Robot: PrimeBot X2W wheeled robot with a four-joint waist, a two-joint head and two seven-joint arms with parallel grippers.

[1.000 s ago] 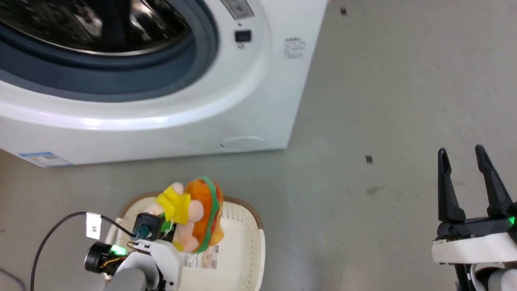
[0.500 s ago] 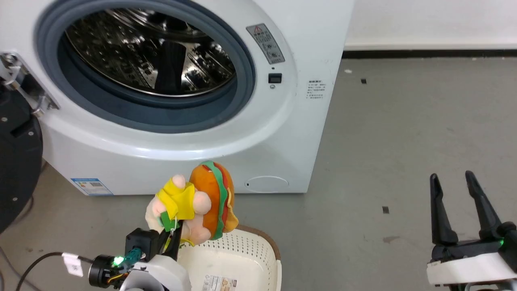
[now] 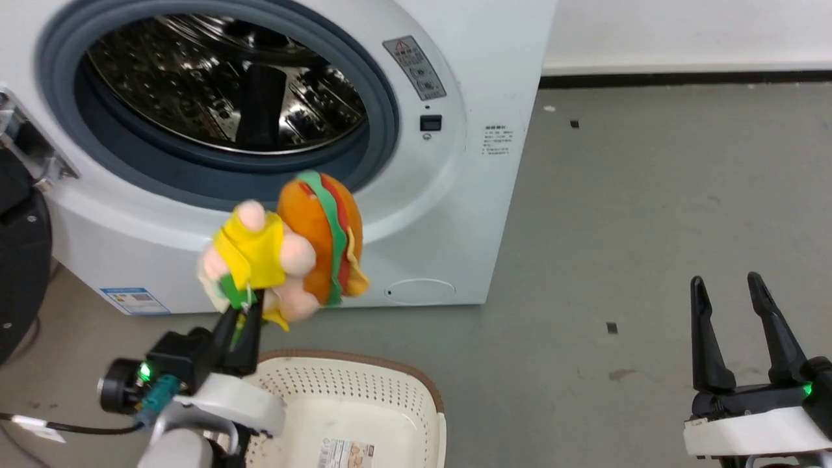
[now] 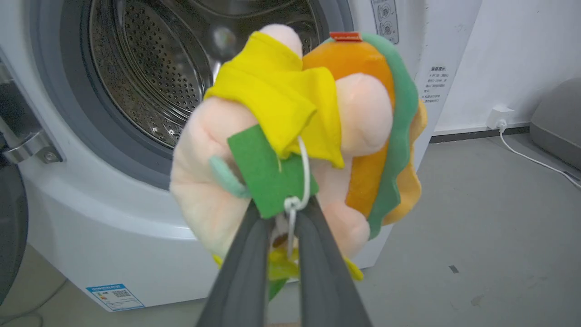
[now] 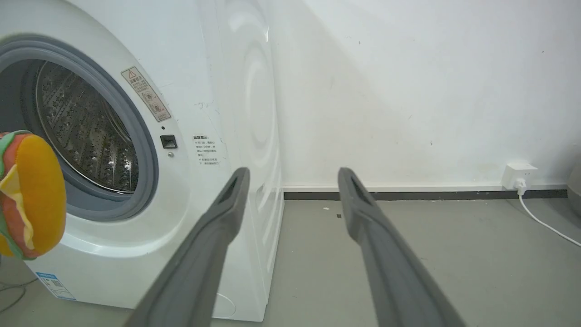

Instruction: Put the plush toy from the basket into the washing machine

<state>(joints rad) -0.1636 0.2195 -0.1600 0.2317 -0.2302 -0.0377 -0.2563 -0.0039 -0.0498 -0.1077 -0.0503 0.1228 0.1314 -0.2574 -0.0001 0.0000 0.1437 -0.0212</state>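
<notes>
The plush toy (image 3: 286, 247), pink with yellow clothes and an orange, green and red burger part, hangs in the air in front of the washing machine (image 3: 448, 214), below its open round mouth and steel drum (image 3: 221, 84). My left gripper (image 3: 244, 312) is shut on the toy's underside near its green tag (image 4: 265, 172); the toy (image 4: 295, 136) hides the fingertips. The cream basket (image 3: 364, 403) sits on the floor below and to the right of that gripper, holding only a paper label. My right gripper (image 3: 725, 286) stands open at the lower right over bare floor; the toy's burger edge (image 5: 29, 195) shows at its left.
The black round door (image 3: 19, 260) hangs open at the far left beside the machine's hinge (image 3: 29, 153). Grey floor stretches to the right of the machine up to a white wall (image 5: 408, 91) with a socket and cable (image 5: 519, 177).
My left gripper has lifted the plush toy out of the basket and up toward the machine's opening. The head camera tilted up early on. The right gripper has stayed open.
</notes>
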